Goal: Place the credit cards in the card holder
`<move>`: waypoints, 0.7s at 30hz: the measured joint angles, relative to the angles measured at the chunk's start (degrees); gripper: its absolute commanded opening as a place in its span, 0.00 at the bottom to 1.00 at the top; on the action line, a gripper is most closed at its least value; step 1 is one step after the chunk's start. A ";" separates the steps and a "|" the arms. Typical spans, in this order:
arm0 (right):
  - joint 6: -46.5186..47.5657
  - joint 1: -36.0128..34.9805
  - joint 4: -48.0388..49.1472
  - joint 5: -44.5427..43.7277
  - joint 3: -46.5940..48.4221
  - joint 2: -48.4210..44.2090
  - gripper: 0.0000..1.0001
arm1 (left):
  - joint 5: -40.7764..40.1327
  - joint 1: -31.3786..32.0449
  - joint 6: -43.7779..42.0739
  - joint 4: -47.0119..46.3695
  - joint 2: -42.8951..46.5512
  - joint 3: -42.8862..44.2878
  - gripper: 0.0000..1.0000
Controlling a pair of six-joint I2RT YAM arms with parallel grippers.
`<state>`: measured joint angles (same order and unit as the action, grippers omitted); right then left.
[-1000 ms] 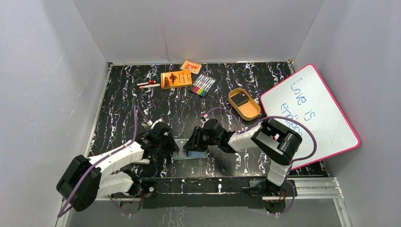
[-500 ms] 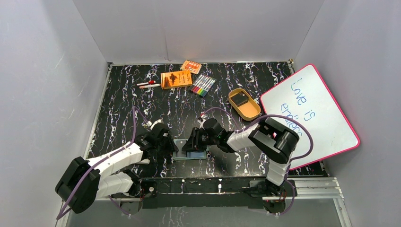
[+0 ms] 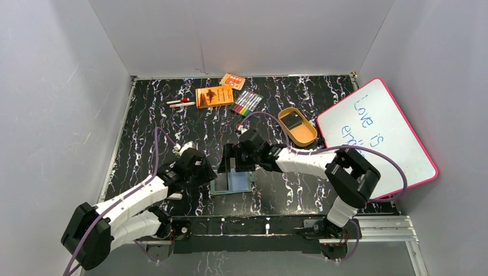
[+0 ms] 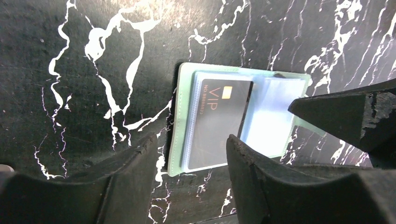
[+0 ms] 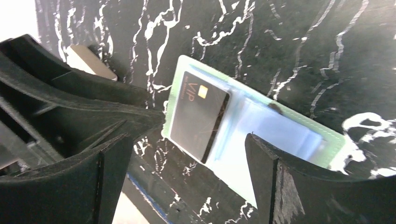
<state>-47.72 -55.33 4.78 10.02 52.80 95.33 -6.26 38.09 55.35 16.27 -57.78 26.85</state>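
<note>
Tabletop: black with white veining, fills the middle of the top view.

Whiteboard: leans at the right edge, no part in the job.

Right tool: spread wide and empty now. Sat low over the card holder a second ago; has since pulled back toward the upper part of the frame.

Left tool: parted to a middling gap, grips nothing, hovers over the holder's left edge. Has also risen slightly.

Card holder: lies open and flat at lower centre of the top view, between the two tools, partly covered by the right one and touched by neither.

Tan tray: right of centre, well apart from the holder, with a second card lying in it.

Credit card: dark, marked "VIP", lies in the holder's left-hand clear sleeve, right edge near the fold. Looks released and seated; cannot tell whether pushed fully home. Probably counts as one card delivered. Leaves the tray's card to fetch next, by this reading.
</note>
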 measured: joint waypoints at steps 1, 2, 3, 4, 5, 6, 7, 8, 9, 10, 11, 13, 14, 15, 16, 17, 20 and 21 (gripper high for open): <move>1.20 0.00 -2.23 -1.20 1.20 -0.33 0.99 | -0.46 0.00 -0.24 0.42 0.24 0.55 0.59; 2.34 0.00 -4.37 -2.51 2.14 -0.68 0.99 | -0.83 0.00 -0.39 0.72 0.37 1.07 0.60; 3.50 0.02 -6.23 -3.69 2.84 -1.05 0.99 | -1.11 0.00 -0.66 0.96 0.42 1.51 0.62; 4.55 0.02 -7.85 -4.76 3.26 -1.49 0.99 | -1.38 0.00 -0.83 1.18 0.48 1.84 0.64; 5.35 0.02 -9.46 -6.05 3.50 -2.03 0.99 | -1.73 0.00 -0.96 1.60 0.59 2.14 0.65; 6.03 0.02 -10.88 -7.17 3.69 -2.51 0.99 | -1.99 0.00 -1.16 1.90 0.81 2.29 0.66; 6.80 0.02 -12.52 -8.76 3.82 -3.17 0.98 | -2.36 0.00 -1.25 2.27 1.18 2.38 0.68; 7.69 0.02 -14.05 -10.29 3.98 -3.80 0.99 | -2.75 0.00 -1.33 2.71 1.66 2.45 0.69; 8.70 0.02 -15.50 -11.98 4.15 -4.50 0.99 | -3.08 0.00 -1.36 3.17 2.14 2.49 0.72; 9.79 0.02 -16.76 -13.79 4.24 -5.31 0.99 | -3.69 0.00 -1.38 3.76 2.75 2.56 0.75; 10.86 0.02 -17.90 -15.34 4.33 -6.12 0.99 | -4.33 0.00 -1.40 4.46 3.56 2.67 0.78; 13.11 0.11 -20.09 -18.49 4.44 -8.35 0.99 | -5.79 0.00 -1.36 6.01 5.22 3.15 0.80; 13.94 0.35 -21.07 -19.56 4.48 -9.60 0.99 | -6.56 0.00 -1.31 6.67 5.95 3.48 0.81; 14.69 0.76 -22.05 -20.15 4.55 -10.88 0.99 | -7.30 0.00 -1.29 7.32 6.73 3.80 0.82; 15.04 1.31 -22.73 -20.37 4.55 -11.82 0.98 | -8.09 0.00 -1.16 7.98 7.45 4.11 0.82; 15.30 2.25 -23.41 -20.09 4.55 -12.79 0.96 | -8.57 0.00 -1.01 8.28 8.00 4.26 0.82; 15.54 5.44 -23.54 -18.18 2.99 -15.30 0.88 | -9.97 0.00 -0.24 9.57 9.84 4.39 0.82; 15.56 6.29 -23.08 -17.31 1.66 -16.04 0.86 | -10.10 0.00 0.00 9.92 10.29 4.39 0.81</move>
<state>-32.16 -49.04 -18.31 -7.29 54.46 79.29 -16.36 38.09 55.35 26.20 -47.48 31.24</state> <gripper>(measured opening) 0.921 0.820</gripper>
